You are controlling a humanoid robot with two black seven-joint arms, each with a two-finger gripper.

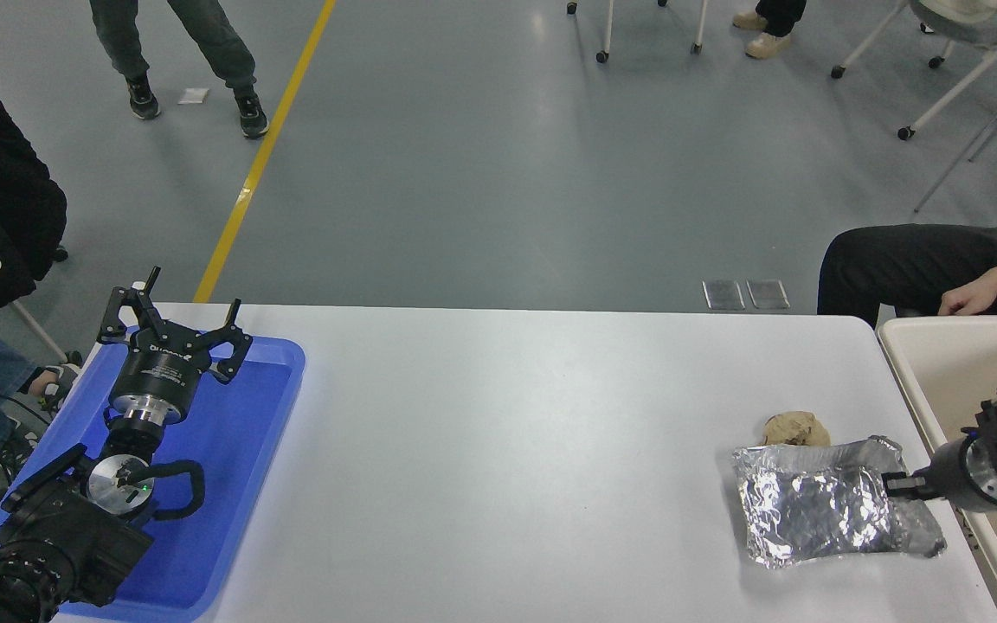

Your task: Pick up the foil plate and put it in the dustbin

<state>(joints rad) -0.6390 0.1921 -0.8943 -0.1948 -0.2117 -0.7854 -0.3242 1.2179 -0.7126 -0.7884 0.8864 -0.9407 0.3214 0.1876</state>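
While right tool (pixel 892 484) grips its edge | foil plate (pixel 819 512) on table

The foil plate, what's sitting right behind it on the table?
A small crumpled tan paper ball lies just beyond the foil plate, near its far edge. The plate's raised rim hides the ball's lower part, so contact between them cannot be told.

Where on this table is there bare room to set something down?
The widest bare stretch of the table runs between the blue tray at left and the foil plate at right. It is crowded near the right edge: paper ball, foil plate, right gripper and dustbin.
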